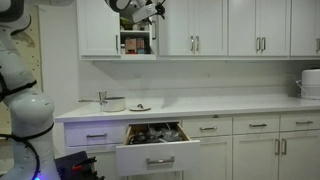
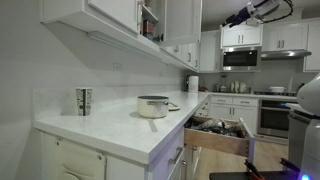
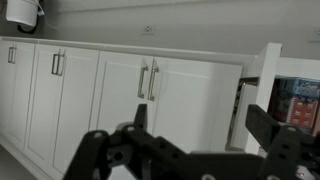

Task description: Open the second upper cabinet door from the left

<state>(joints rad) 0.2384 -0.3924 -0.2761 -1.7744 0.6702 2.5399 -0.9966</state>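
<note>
Second upper cabinet door (image 1: 155,35): already swung out from its frame and seen nearly edge-on in an exterior view, at about 12 o'clock in the frame. The wrist view, which appears inverted, shows the leaf (image 3: 263,80) angled out at 3 o'clock. Its handle shows as a dark upright bar in the exterior view.

Shelf contents (image 1: 135,42) are exposed at 9 o'clock of the leaf: boxes or jars, too small to name.

Gripper (image 1: 150,12): close by the top of the leaf, at its 12 o'clock. Contact can't be told. In the wrist view the gripper (image 3: 190,150) has its jaws spread wide with nothing between them.

Closed upper doors (image 1: 195,28) run off toward 3 o'clock. An open drawer (image 1: 150,148) sits at 6 o'clock below the counter (image 1: 220,105), with a pot (image 1: 113,103) on the counter at 7 o'clock.

Judgement: the task looks essentially done, and the step in hand is either a last widening or the retreat.
- To widen, put one finger behind the free edge and follow the arc around the hinge side rather than pulling straight out, so the finger doesn't slip off.
- Move slowly near the end of travel.
- To retreat, draw back away from the cabinet face first, clear of the leaf's top corner and the shelf goods, and only then descend. Mind the drawer sticking out below.
</note>
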